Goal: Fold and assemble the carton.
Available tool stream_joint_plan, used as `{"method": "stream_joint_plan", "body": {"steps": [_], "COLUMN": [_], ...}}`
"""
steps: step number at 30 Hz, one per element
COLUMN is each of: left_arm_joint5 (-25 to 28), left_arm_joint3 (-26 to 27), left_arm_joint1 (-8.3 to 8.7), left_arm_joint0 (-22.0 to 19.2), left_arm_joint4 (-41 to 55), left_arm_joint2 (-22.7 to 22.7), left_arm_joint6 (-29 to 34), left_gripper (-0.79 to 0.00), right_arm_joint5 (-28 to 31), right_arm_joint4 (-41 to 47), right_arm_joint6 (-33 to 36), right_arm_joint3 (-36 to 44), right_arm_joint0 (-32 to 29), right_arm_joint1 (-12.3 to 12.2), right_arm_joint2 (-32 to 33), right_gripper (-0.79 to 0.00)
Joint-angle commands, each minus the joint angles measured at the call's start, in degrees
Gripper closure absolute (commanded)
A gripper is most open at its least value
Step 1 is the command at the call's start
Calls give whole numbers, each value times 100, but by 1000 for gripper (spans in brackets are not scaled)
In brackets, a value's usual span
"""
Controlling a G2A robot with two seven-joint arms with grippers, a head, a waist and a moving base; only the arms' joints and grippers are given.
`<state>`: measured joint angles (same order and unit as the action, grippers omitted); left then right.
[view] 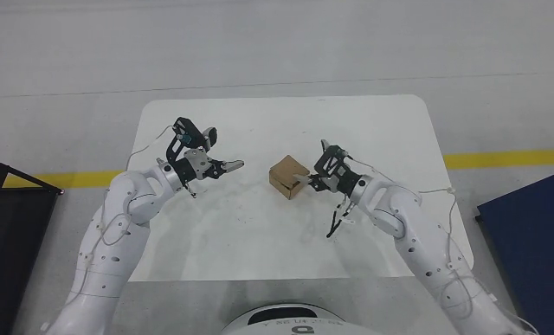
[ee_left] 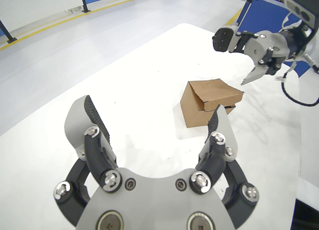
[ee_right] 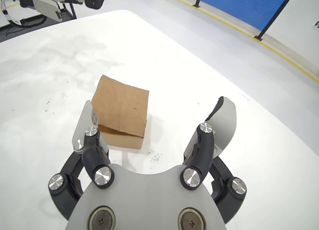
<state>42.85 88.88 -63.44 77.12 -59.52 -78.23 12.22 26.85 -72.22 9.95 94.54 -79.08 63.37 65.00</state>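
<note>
White table (view: 260,248) with rounded corners; top shows faint grey smudges (ee_right: 62,49) and small dark specks (ee_right: 155,157). One item on it: a brown cardboard carton (view: 288,176), resting flat near the middle. It is box-shaped, top flap slightly raised along one edge, narrow gap beneath.

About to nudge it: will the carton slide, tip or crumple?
Likely slides rather than tips: the carton sits flat on a broad base on the smooth table. Its lid gapes at one edge, so pushing there would probably flex it. Thin cardboard, probably light.

matt cardboard carton (view: 288,175), smooth table (view: 381,127)
</note>
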Motion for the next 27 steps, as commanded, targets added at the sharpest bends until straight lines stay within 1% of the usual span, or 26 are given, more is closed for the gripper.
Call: {"method": "stream_joint_plan", "body": {"steps": [1, 6, 10, 13, 15, 16, 18, 21, 25, 27], "left_arm_joint5": [208, 737, 982, 1090, 1015, 933, 809, 544, 162, 104], "left_arm_joint3": [232, 568, 603, 561, 501, 458, 365, 231, 135, 79], "left_arm_joint1": [17, 86, 119, 129, 119, 108, 86, 66, 34, 14], "left_arm_joint0": [20, 70, 39, -53, -150, -204, -308, -467, -665, -767], "left_arm_joint4": [-147, -395, -466, -653, -801, -817, -753, -816, -992, -989], "left_arm_joint2": [69, 105, 173, 341, 520, 604, 732, 860, 1034, 1134], "left_arm_joint6": [109, 492, 676, 891, 1111, 1185, 1218, 1387, 1561, 1553], "left_gripper": [-785, -785, -785, -785, -785, -785, -785, -785, -785, -785], "right_arm_joint5": [-18, 19, 8, 45, 52, 48, 16, 1, 81, 96], "right_arm_joint4": [10, 78, 31, 65, 151, 194, 255, 368, 574, 696], "right_arm_joint6": [188, 97, 56, 79, 102, 103, 113, 121, 170, 210], "right_arm_joint3": [-100, -337, -322, -360, -405, -419, -427, -446, -515, -549], "right_arm_joint0": [131, 237, 227, 205, 217, 223, 218, 184, 200, 213], "right_arm_joint1": [25, 57, 49, 41, 45, 48, 51, 53, 56, 61], "right_arm_joint2": [-101, -188, -134, -86, -70, -62, -46, -12, 26, 37], "right_gripper": [-674, -646, -631, -622, -619, -585, -545, -508, -499, -523]}}
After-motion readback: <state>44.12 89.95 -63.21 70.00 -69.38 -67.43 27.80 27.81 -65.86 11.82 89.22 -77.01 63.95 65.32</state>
